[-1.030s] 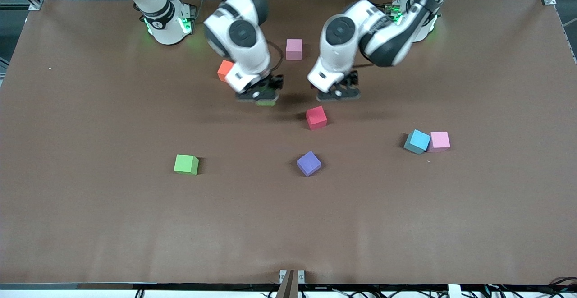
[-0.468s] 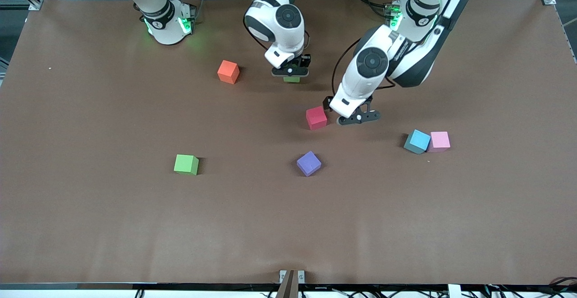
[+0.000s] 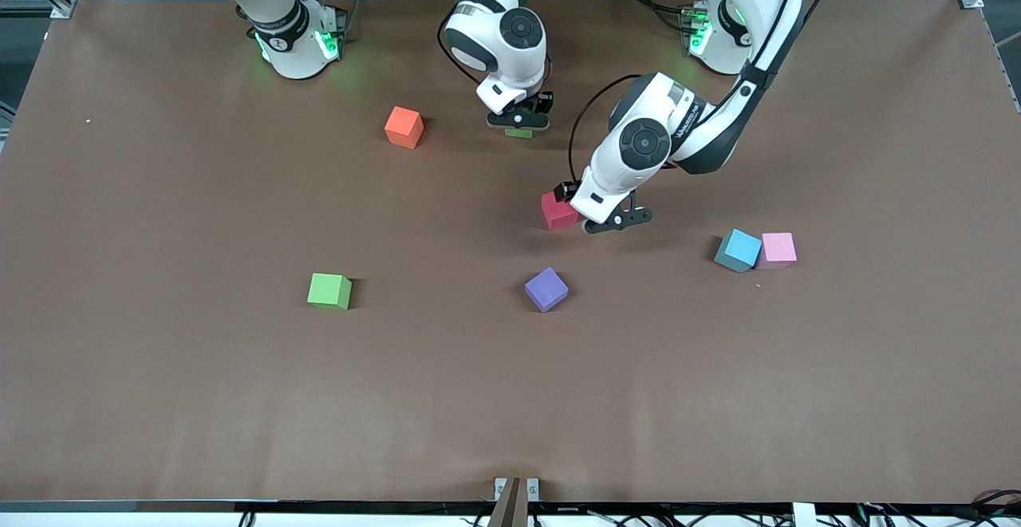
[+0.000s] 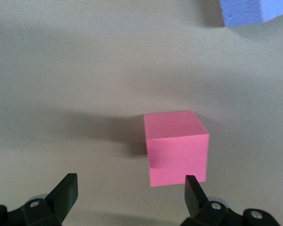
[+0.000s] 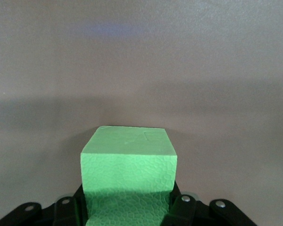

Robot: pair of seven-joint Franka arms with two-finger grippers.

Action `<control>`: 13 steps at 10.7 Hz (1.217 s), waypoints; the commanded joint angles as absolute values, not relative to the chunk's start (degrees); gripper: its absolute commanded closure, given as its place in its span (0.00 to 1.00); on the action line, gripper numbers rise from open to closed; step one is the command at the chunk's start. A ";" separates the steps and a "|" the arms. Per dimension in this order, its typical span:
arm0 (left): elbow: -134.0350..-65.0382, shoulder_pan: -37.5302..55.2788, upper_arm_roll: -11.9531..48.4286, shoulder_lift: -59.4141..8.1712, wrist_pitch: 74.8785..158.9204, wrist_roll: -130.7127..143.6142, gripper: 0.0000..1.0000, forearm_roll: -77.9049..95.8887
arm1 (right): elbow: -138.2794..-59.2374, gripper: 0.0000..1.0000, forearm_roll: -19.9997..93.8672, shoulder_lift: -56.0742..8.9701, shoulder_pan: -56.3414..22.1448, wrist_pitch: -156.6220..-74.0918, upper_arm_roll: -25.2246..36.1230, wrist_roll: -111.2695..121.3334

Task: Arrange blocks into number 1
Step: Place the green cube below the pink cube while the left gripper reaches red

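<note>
Near the tabletop's middle, the left gripper [image 3: 600,220] hangs spread wide just beside the red block [image 3: 557,210], which sits square-on with no long axis. Judging by this, the red pick is still to come; next the fingers must straddle it and drop. Toward the robots' edge, the right gripper [image 3: 518,123] clamps a green block [image 5: 128,165] low over the tabletop [image 3: 159,391].

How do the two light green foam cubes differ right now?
One light green foam cube is clamped in the right gripper, toward the robots' bases; the other light green foam cube sits free on the table, nearer the front camera, with no gripper by it. The held one is mostly hidden under the gripper in the front view; the free one shows fully. Both look the same colour.
</note>
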State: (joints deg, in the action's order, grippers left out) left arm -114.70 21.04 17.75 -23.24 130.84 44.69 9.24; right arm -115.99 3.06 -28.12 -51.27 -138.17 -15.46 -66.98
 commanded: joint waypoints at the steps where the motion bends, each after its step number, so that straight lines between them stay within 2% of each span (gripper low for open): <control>1: -111.10 23.80 15.31 -25.66 130.34 44.12 0.00 11.25 | -116.19 1.00 3.16 -27.95 -53.26 -137.73 -15.12 -69.69; 5: -108.81 25.05 14.59 -28.56 130.43 44.56 0.00 11.25 | -116.28 1.00 3.16 -27.42 -53.88 -136.94 -15.21 -70.92; 6: -108.63 25.14 14.59 -28.91 130.43 44.56 0.00 11.25 | -115.58 0.34 3.16 -27.42 -53.88 -135.11 -15.21 -75.19; 7: -108.63 25.14 14.59 -29.35 130.43 44.56 0.00 11.34 | -114.71 0.00 2.21 -27.33 -54.66 -133.87 -15.12 -82.89; 11: -106.79 25.58 14.59 -31.64 130.43 45.00 0.00 12.39 | -113.21 0.00 -1.65 -23.48 -53.54 -131.76 -14.41 -87.63; 13: -106.70 25.58 14.59 -31.81 130.43 45.09 0.00 12.48 | -110.58 0.00 -4.47 -21.28 -49.24 -125.54 -14.41 -84.22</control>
